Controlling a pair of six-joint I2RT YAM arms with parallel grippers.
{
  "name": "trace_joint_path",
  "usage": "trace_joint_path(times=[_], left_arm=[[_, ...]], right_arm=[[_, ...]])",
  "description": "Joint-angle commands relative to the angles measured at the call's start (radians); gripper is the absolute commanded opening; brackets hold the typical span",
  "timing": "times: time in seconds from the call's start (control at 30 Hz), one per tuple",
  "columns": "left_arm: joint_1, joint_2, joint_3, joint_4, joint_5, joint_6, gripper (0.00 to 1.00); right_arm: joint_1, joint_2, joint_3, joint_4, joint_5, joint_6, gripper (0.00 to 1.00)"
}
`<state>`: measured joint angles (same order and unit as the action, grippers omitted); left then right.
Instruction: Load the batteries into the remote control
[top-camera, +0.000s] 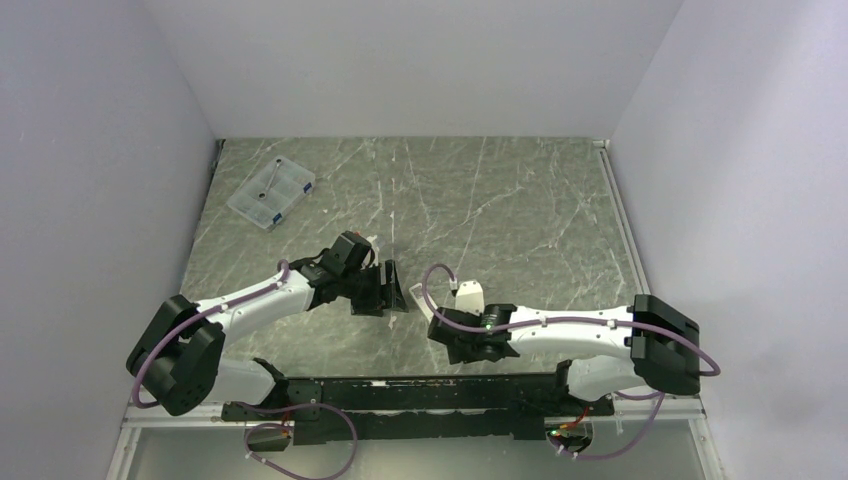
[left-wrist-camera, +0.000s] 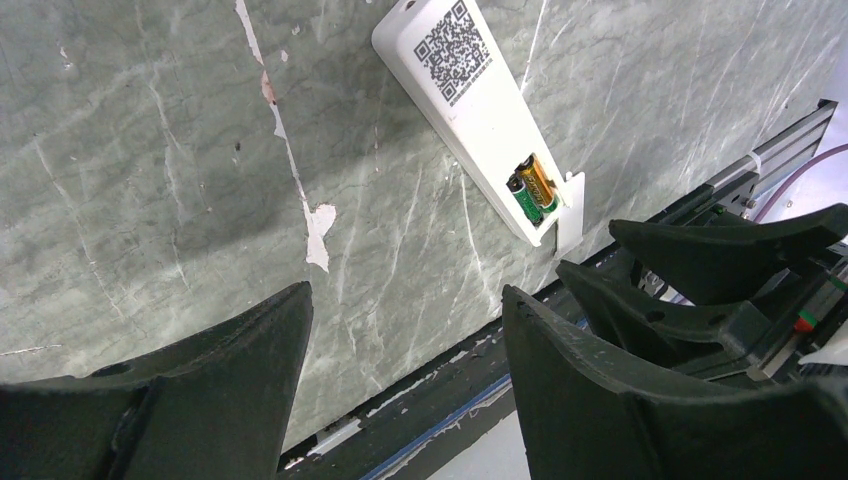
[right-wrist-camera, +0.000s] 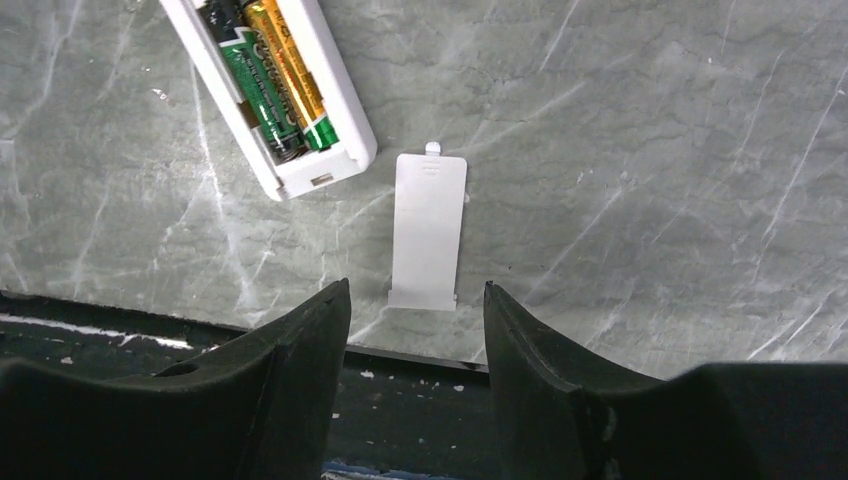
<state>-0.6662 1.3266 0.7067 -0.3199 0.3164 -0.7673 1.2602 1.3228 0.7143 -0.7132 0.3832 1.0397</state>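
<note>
Two batteries (right-wrist-camera: 270, 80) in the remote control (right-wrist-camera: 300, 178), beyond right gripper (right-wrist-camera: 415, 290) and left gripper (left-wrist-camera: 405, 300), both empty, agape.

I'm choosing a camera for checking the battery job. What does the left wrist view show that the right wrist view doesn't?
Only the left wrist: the QR label on the remote control, and the right gripper seen from outside, jaws apart. Only the right wrist: the whole battery cover lying flat on the table, apart from the remote. Both: the two batteries seated side by side in the remote's open end.
</note>
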Motion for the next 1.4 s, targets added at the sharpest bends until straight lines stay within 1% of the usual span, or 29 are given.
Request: trace_joint_path(times=[0.0,0.77,0.97,1.23,1.37], left_arm=[[0.002,-0.009,-0.007,0.011,0.004,0.014,0.75],[0.002,-0.001,-0.006,0.018,0.004,0.01,0.75],[0.001,-0.005,-0.006,0.011,-0.001,0.011,0.75],[0.001,-0.002,-0.004,0.012,0.003,0.012,0.75],[0.002,0.0,0.001,0.01,0.003,0.014,0.75]], right_arm=[[-0.017,0.007,-0.017,0.055,-0.011,0.0,0.54],[-0.023,0.018,-0.086,0.089,-0.04,0.005,0.43],[-0.022,0.039,-0.081,0.091,-0.035,0.001,0.38],[-0.023,0.04,-0.075,0.083,-0.034,-0.007,0.19],[-0.022,0.016,-0.053,0.052,-0.017,-0.015,0.13]])
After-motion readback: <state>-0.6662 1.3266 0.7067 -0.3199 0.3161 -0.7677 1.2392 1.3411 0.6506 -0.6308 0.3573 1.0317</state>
